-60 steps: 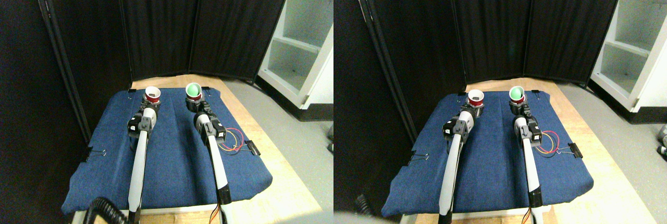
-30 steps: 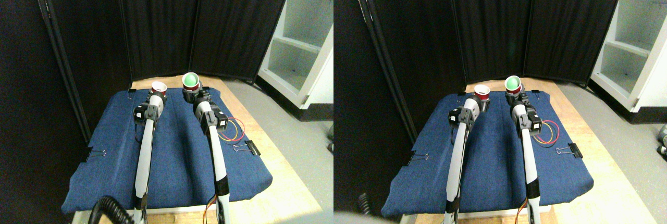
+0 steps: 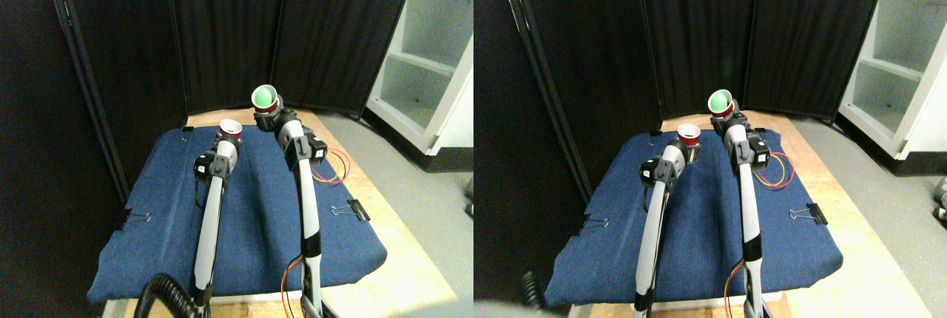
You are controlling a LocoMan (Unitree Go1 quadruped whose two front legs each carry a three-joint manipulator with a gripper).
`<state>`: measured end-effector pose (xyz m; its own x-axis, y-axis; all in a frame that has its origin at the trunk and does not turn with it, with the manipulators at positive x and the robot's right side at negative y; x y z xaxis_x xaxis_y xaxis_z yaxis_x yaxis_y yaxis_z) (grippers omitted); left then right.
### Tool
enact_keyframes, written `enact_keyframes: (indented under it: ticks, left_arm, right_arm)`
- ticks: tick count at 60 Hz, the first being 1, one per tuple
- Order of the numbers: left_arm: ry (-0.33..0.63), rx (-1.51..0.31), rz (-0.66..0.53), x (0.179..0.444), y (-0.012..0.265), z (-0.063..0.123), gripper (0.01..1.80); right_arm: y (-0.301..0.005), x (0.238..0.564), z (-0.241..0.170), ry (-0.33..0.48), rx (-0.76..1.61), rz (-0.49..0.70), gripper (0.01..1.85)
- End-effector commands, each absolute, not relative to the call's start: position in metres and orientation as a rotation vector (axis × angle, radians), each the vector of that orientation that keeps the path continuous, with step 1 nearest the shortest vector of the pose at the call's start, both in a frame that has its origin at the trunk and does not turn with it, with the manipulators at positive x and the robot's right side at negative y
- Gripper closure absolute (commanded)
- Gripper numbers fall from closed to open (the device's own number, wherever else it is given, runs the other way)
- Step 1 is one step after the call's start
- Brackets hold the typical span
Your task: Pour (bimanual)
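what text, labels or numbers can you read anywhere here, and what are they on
None can be read.
Red cup with the green inside, held up by the right gripper: no print shows.
Red cup at the left gripper: plain as far as can be seen.
Blue cloth, white shelves and black curtain: no writing visible.

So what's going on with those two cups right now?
Left gripper holds the red cup upright. Right gripper holds the green-filled cup higher, tipped toward it. Nothing between them.
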<state>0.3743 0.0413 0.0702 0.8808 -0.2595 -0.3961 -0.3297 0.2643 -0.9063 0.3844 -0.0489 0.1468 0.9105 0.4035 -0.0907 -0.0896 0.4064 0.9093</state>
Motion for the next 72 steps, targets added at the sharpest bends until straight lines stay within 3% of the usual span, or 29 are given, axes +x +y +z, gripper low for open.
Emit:
enact_keyframes:
  ticks: [1,42,72]
  left_arm:
    - [0.507,-1.319,0.011,0.372,0.038,0.076,1.8]
    - [0.528,-1.318,-0.012,0.369,0.04,0.084,1.8]
    - [0.578,-1.197,-0.028,0.376,0.033,0.093,1.8]
  right_arm:
    - [-0.047,0.388,0.153,0.326,1.084,0.339,1.85]
    - [-0.037,0.407,0.143,0.356,0.864,0.44,1.85]
    - [-0.035,0.409,0.143,0.361,0.818,0.484,1.84]
